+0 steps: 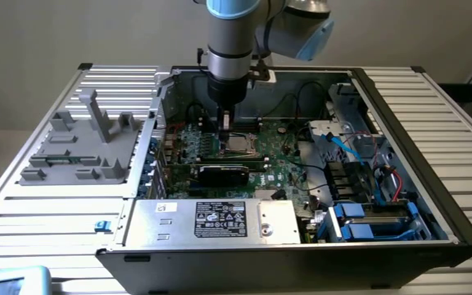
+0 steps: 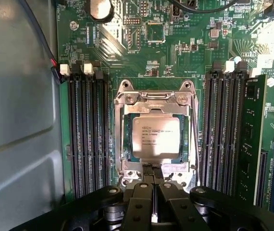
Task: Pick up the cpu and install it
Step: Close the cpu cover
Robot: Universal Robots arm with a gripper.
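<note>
Now, cpu: we see the flat square silver-grey metal cpu (image 2: 155, 137) lying inside the steel socket frame (image 2: 154, 98) on the green motherboard (image 2: 175, 43).
Gripper: black two-fingered gripper (image 2: 152, 172), jaws closed on nothing, tips just beside the frame's edge.
Place: in the exterior view, we put the cpu at twelve o'clock from the black graphics card (image 1: 224, 173).

"INTEL XEON" can be read on the cpu and "DELL" on the green board: other fine print is seen on the cpu (image 2: 155, 137), the green board (image 2: 185, 48) and the power supply label (image 1: 219, 219), mostly too small.
</note>
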